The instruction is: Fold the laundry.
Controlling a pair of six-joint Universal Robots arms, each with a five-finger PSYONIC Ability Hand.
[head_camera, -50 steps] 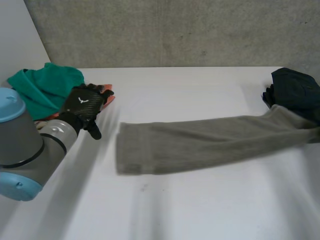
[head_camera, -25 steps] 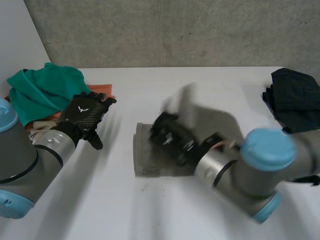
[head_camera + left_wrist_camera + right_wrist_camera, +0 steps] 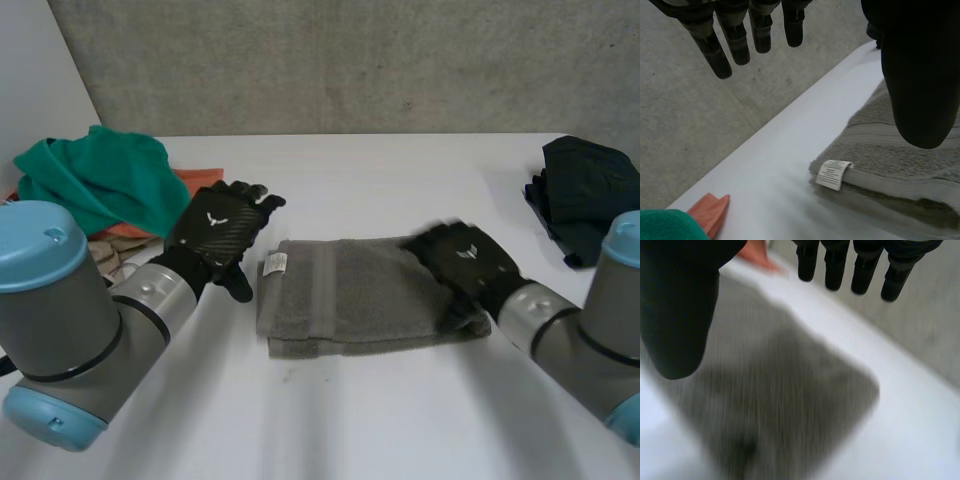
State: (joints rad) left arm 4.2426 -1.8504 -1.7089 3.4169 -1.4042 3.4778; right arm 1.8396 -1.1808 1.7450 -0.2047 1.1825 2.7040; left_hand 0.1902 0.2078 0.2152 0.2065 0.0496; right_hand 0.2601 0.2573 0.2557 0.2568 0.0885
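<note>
The grey towel point(image 3: 360, 295) is matt, nubbly terry cloth with a thin printed label point(image 3: 832, 174) at its corner; the table point(image 3: 400, 420) beneath is smooth, matt white.

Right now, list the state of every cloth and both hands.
Grey towel: folded, lying flat.
Green cloth: crumpled in a heap.
Black cloth: bunched, not folded.
Left hand: open, beside the towel's end with the label.
Right hand: open, over the towel's other end.

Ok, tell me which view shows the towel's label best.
Left wrist view: the label is close, its printed lines visible at the towel's corner. Head view shows it small; right wrist view, plain towel cloth.
</note>
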